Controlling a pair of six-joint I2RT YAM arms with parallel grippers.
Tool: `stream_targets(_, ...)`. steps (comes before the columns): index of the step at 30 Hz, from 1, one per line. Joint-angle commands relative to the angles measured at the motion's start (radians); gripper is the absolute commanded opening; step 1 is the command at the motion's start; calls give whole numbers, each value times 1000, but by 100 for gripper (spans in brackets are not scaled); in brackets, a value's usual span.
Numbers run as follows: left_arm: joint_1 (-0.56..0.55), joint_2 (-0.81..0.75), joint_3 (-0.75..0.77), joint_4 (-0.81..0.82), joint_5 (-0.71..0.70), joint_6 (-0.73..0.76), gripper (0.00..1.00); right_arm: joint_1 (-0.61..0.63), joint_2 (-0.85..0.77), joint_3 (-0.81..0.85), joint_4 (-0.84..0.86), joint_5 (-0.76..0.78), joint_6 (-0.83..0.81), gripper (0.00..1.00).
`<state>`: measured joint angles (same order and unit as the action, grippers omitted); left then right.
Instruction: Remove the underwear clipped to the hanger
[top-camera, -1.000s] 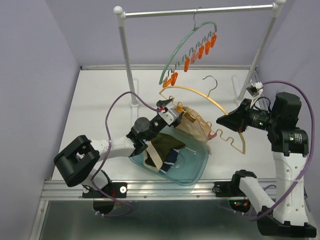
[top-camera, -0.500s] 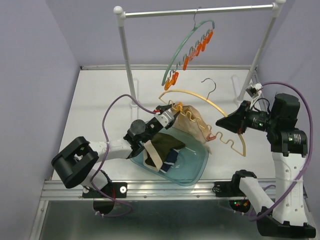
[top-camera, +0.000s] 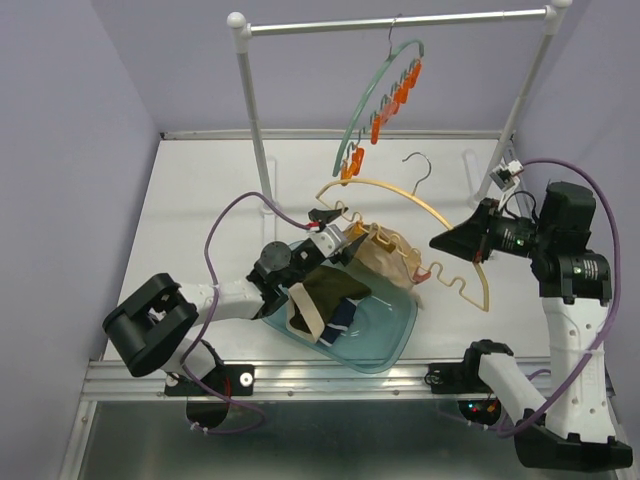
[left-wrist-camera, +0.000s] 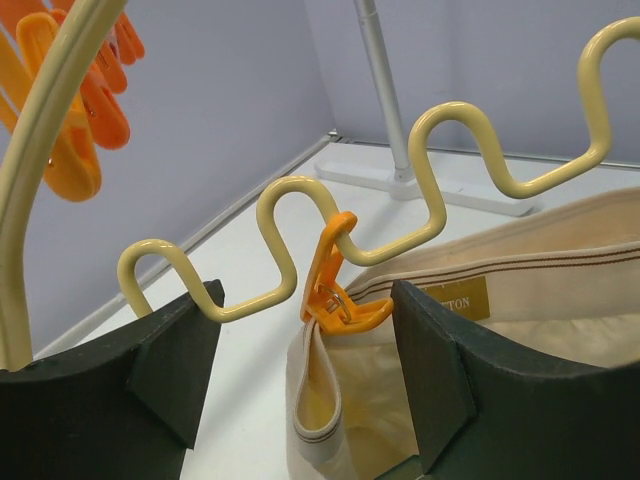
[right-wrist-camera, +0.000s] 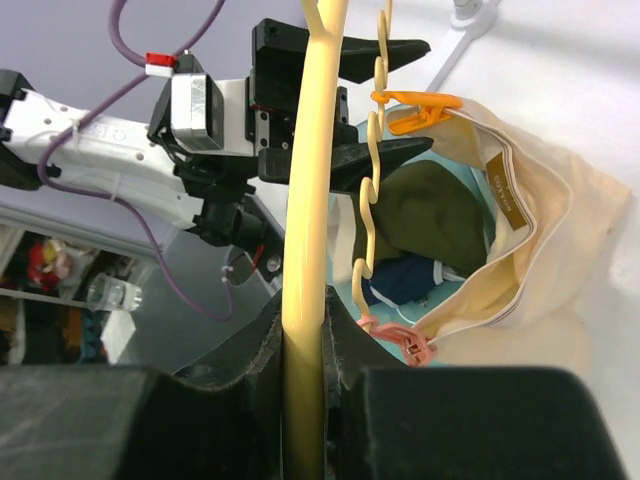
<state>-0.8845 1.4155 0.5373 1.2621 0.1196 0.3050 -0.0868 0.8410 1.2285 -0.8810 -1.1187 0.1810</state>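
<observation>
my right pincer is shut tight on the fat top bar of the cream hanger and holds it up over the white table. my left pincer is open wide. its two dark fingers sit one on each side of the orange clip, and neither one touches it. the clip hangs from a dip in the hanger's wavy bottom bar. that wavy bar runs right across the gap between the fingers, so it is in the way just behind the clip.

the big beige underwear hangs from the hanger. the orange clip bites one top corner, and a pink clip bites the other corner further along the wavy bar. the cloth sags between them, just over the rim of the clear blue tub. the dark olive underwear and the navy underwear lie in the tub, touching each other.

behind all this stands a white rack. a green hanger hangs from its top rod with a row of orange pegs. in my left wrist view some orange pegs show up close, above and left of the fingers. a purple cable loops up beside my left arm.
</observation>
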Motion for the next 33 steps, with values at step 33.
stream_targets(33,-1,-320,-178,177,143,-95,93,-5,96,178,241,-139,153,1)
